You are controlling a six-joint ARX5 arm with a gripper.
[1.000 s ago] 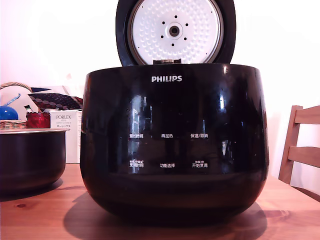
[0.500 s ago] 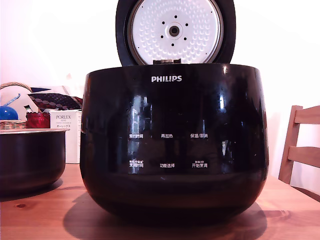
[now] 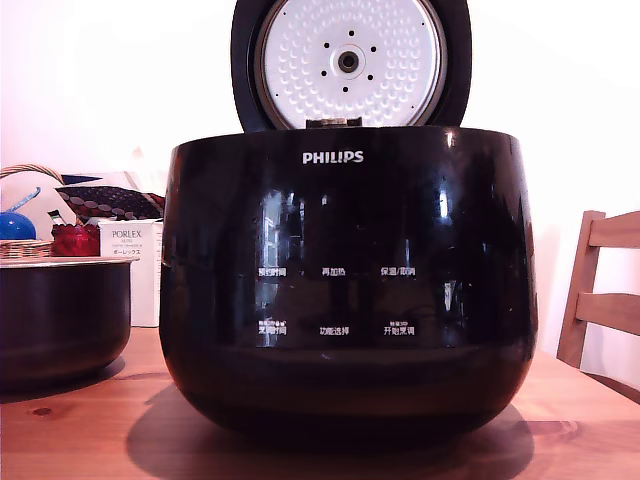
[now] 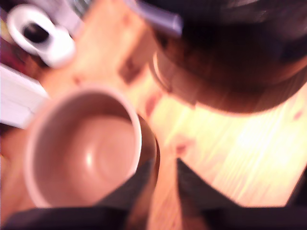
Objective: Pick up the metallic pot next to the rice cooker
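Observation:
The rice cooker [image 3: 350, 290], big and glossy black, fills the middle of the exterior view with its lid [image 3: 350, 60] raised. On the exterior view's left, beside the cooker, the metallic pot [image 3: 60, 320] sits dark and low on the wooden table. The wrist view is blurred and looks down into the pot [image 4: 81, 148], with the cooker's base [image 4: 230, 62] beyond it. My gripper [image 4: 163, 191] is open. The fingers are still away from the pot, and the table shows between their tips. The arm is out of the exterior view.
Behind the pot stand a wicker basket [image 3: 25, 210] with a blue ball, a red jar [image 3: 75, 240] and a white PORLEX box [image 3: 130, 270]. A wooden chair [image 3: 600, 290] is at the exterior view's right. The wrist view shows a white round object [image 4: 41, 36].

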